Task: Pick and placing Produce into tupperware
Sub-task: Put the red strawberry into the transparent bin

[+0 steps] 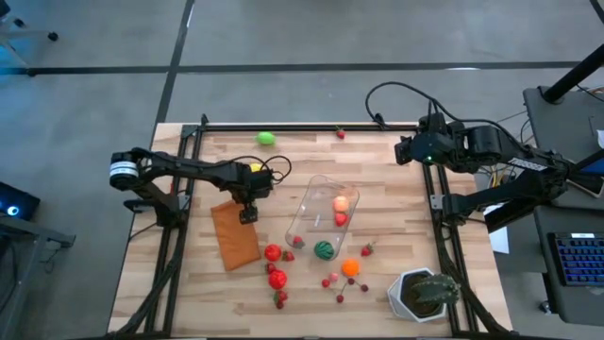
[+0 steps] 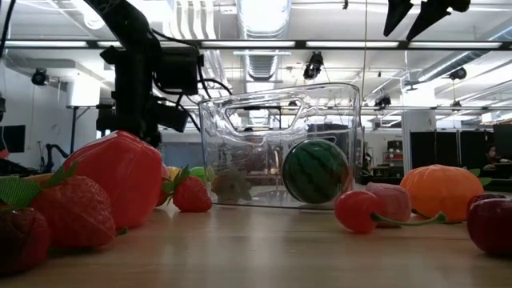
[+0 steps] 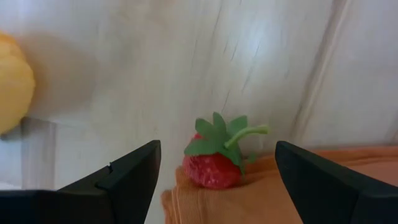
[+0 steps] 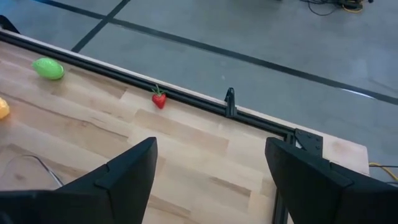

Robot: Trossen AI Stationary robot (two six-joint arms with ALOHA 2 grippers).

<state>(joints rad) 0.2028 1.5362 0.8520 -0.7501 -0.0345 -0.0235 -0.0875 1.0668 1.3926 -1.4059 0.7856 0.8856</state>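
Left claw [image 3: 214, 180] hangs wide open over a strawberry [image 3: 214, 163] that sits on the edge of the orange mat [image 1: 234, 234], a finger on either side and neither touching. To take it cleanly, I'd lower straight down until the fingers bracket the red body, not the leaf crown, and close gently so the berry doesn't roll off the mat. A yellow fruit [image 3: 12, 81] lies just beside it.

Farther on, the tupperware [image 1: 323, 213] stands mid-table holding two reddish pieces and a small melon [image 1: 325, 249]; more produce lies scattered just outside it.

Right claw [image 4: 211, 180] waits open above the table's far right corner.
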